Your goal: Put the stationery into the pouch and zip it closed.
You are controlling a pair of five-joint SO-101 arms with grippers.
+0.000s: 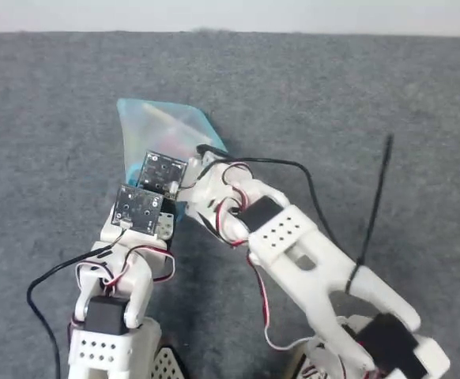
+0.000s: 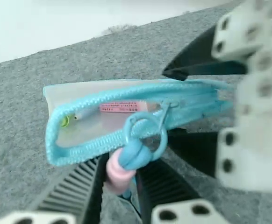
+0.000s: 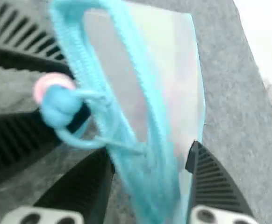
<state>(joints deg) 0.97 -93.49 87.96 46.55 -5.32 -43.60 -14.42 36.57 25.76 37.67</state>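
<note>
A translucent blue pouch [image 1: 165,126] is held up above the grey felt worktop [image 1: 372,95]. In the high view its near end is hidden beneath two wrist camera boards [image 1: 139,209].

The left pincer [image 2: 122,176] is clamped on the blue-and-pink bead charm [image 2: 126,161] hanging from the zip [image 2: 89,144], which is partly open. The right pincer [image 3: 150,158] is closing on the pouch's edge, with one jaw on each side.

Inside the pouch are a pink-labelled item [image 2: 124,106] and a yellow-green tip [image 2: 65,121], both too blurred to identify.
</note>
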